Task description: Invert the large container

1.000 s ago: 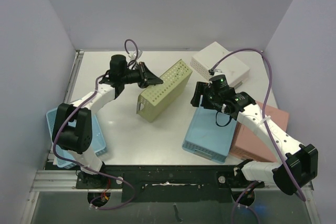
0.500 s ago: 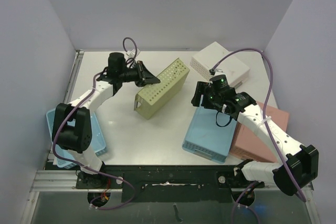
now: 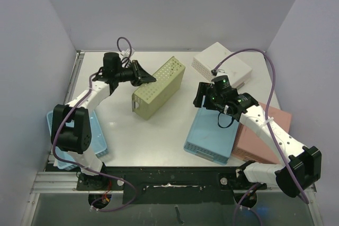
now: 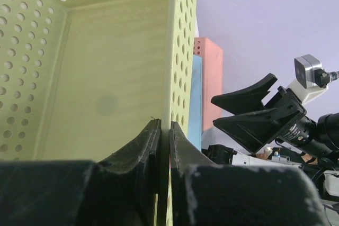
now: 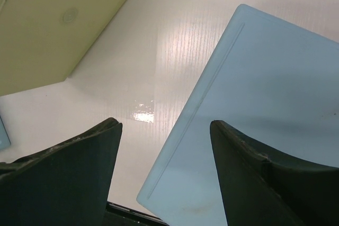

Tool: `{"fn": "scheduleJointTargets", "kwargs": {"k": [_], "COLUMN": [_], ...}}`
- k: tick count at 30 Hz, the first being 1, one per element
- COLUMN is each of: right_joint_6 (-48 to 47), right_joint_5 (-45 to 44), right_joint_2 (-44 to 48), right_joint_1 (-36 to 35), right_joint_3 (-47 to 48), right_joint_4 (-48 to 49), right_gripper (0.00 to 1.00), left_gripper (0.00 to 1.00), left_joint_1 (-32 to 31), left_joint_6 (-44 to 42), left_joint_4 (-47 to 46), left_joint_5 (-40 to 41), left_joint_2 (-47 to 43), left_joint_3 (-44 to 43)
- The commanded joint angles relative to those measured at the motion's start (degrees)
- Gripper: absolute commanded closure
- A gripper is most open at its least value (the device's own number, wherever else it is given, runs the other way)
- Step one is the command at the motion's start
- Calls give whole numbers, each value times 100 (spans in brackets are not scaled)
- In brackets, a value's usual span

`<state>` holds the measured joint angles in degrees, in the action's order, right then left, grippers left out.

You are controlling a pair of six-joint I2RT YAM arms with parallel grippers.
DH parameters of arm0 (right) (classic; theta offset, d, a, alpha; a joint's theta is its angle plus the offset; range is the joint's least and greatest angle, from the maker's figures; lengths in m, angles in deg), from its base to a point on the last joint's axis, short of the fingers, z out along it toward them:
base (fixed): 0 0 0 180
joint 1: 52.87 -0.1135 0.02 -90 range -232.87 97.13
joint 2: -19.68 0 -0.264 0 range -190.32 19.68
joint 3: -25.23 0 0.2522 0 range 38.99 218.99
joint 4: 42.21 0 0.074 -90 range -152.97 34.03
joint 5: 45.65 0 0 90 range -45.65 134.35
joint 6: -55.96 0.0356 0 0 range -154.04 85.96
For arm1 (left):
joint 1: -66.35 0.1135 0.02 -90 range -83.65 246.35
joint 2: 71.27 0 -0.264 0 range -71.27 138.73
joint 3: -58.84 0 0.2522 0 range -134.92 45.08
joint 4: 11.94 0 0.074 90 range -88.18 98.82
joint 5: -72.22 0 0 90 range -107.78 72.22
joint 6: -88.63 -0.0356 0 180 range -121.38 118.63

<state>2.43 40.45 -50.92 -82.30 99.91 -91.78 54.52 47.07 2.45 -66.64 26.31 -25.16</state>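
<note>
Grip first: the left claw [image 4: 164, 126] is clamped on one perforated side wall of the large container [image 4: 106, 78], with one finger inside and one outside, right at the rim. To turn it well, I judge the wrist should roll over with the pinch firm. The lower edge should pivot on the table [image 3: 159, 136] rather than skid. The container is pale yellow-green and dotted with holes. It stands tipped on its side just beyond the claw, mouth toward it. Farther off, the right claw [image 3: 202, 97] hangs open and empty over a blue bin [image 3: 212, 133].
</note>
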Motion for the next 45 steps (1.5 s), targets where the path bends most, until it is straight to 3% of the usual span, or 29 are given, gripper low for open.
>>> {"fn": "scheduleJointTargets", "kwargs": {"k": [1, 26, 29, 33, 36, 45], "right_joint_6": [-61, -181, -184, -174, -175, -166], "right_joint_5": [-180, -205, -208, -206, -199, -208], "right_joint_2": [153, 49, 54, 67, 79, 91], "right_joint_1": [-15, 3, 12, 7, 3, 14], "right_joint_3": [95, 178, 194, 185, 174, 178], "right_joint_4": [226, 226, 226, 237, 233, 231], "right_gripper": [31, 30, 30, 30, 30, 30], "left_gripper": [93, 89, 84, 69, 63, 60], "left_joint_1": [216, 964, 1051, 1158, 1195, 1351], "left_joint_6": [-317, -1042, -1149, -1321, -1454, -1593], "left_joint_4": [297, 1155, 1315, 1587, 1766, 1935], "left_joint_5": [112, 205, 245, 427, 526, 574], "left_joint_2": [-45, -253, -303, -359, -367, -412], "left_joint_3": [-191, -200, -232, -331, -429, -577]}}
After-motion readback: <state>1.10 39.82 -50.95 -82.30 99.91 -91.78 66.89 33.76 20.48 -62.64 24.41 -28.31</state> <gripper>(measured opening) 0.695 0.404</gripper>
